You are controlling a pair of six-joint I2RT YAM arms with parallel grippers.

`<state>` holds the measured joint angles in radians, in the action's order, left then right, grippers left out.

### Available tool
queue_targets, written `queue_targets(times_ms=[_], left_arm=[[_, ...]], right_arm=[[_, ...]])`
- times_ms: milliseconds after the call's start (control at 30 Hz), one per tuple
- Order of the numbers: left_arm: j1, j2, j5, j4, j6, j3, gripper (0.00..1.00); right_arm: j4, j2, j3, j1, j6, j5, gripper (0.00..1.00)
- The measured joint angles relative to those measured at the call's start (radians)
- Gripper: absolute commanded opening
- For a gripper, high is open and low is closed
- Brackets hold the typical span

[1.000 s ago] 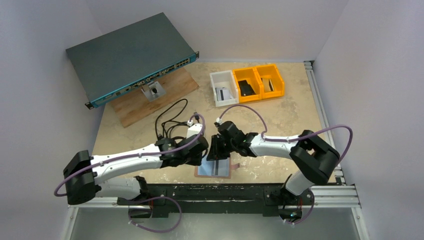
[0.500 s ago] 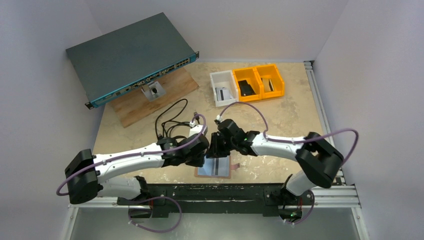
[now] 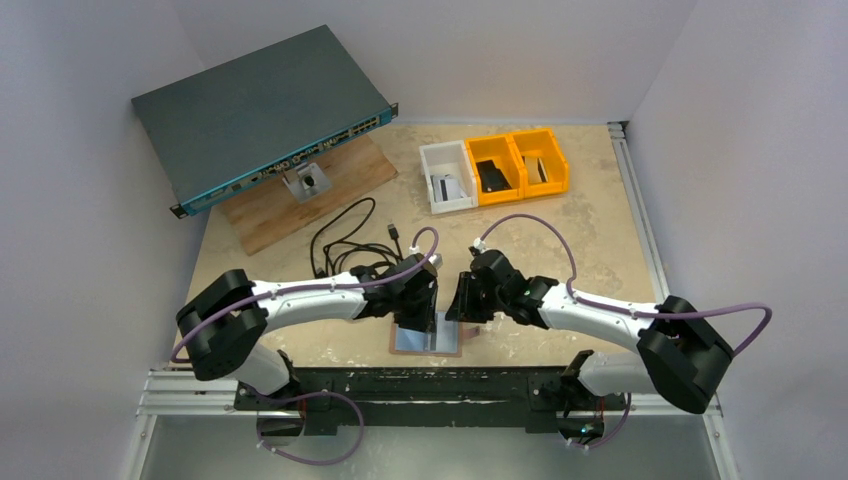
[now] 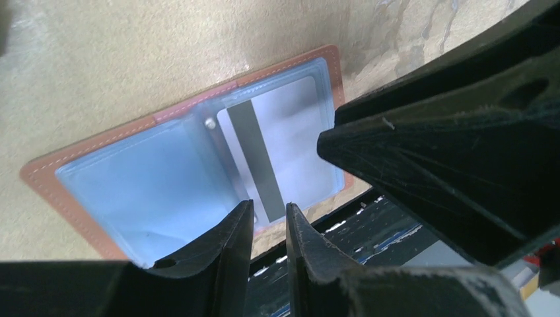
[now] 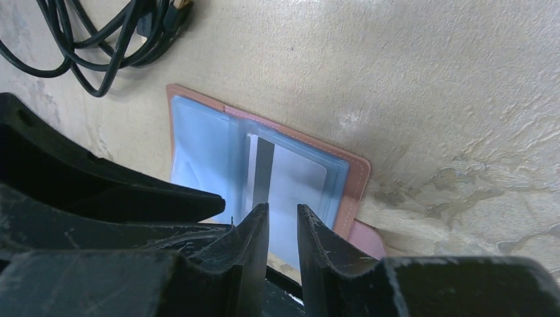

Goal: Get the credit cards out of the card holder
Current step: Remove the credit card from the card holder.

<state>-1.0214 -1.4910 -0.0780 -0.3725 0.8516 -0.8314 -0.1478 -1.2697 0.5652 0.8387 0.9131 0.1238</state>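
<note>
The card holder [image 3: 445, 341] lies open and flat near the table's front edge, with a brown rim and clear pockets [image 4: 132, 191]. One of the credit cards [image 4: 290, 132], white with a black stripe, sits in its right pocket [image 5: 300, 178]; no other card shows. My left gripper [image 3: 416, 322] hovers over the holder's left half, its jaws a narrow gap apart [image 4: 269, 207] with nothing between them. My right gripper [image 3: 461, 303] hangs at the holder's right edge, jaws [image 5: 282, 209] likewise slightly apart and empty, above the card. The two grippers nearly touch.
A black cable [image 3: 345, 245] is coiled just behind the grippers. A wooden board [image 3: 290, 205] and a network switch [image 3: 260, 105] stand at the back left, and a white bin [image 3: 447, 178] and yellow bins [image 3: 520, 163] at the back. The metal rail [image 3: 450, 380] borders the holder's near side.
Both grippers shifted to the right: the left one moved onto the holder's left half, the right one backed off to its right edge. The holder has stayed put.
</note>
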Motion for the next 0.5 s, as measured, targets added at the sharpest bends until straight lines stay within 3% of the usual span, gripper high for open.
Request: queue_targets(times_ms=[500], left_arm=[[0.048, -0.054, -0.076, 0.072, 0.003, 0.032, 0.26]], right_arm=[[-0.006, -0.047, -0.001, 0.000, -0.010, -0.011, 0.21]])
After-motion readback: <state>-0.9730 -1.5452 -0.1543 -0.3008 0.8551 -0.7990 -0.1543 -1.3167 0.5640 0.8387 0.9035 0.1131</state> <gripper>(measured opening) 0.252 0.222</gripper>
